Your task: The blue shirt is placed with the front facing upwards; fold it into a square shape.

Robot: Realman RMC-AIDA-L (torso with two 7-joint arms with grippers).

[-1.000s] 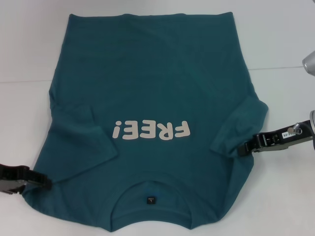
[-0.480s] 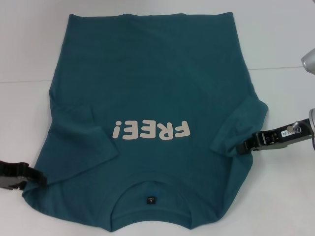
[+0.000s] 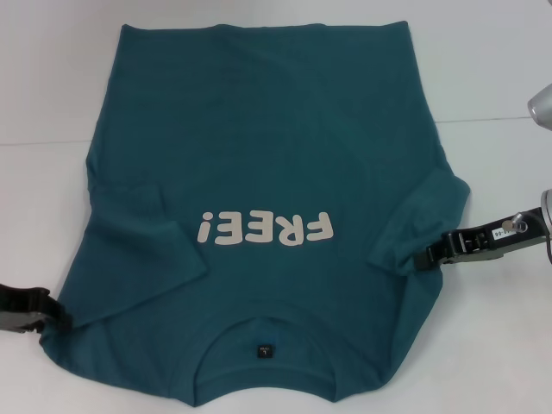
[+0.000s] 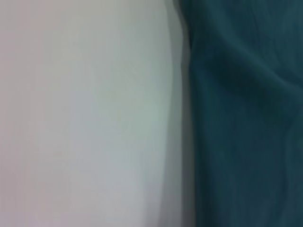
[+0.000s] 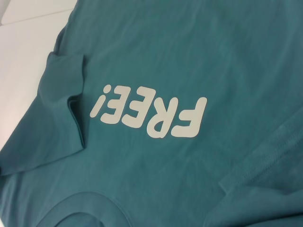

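Blue shirt [image 3: 259,155] between left tool [image 3: 53,316] and right tool [image 3: 429,256]

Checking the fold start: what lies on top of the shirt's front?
Both sleeves lie folded onto the blue shirt beside the cream lettering; anything beneath is hidden.

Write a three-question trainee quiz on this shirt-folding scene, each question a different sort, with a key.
1. True or false: the blue shirt lies with its lettering facing up.
2. Where is the right pincer? A) at the shirt's right sleeve B) over the collar C) at the far hem
3. Fill in: the left pincer sits at the shirt's near-left ____.

Key: 1 true; 2 A; 3 edge.
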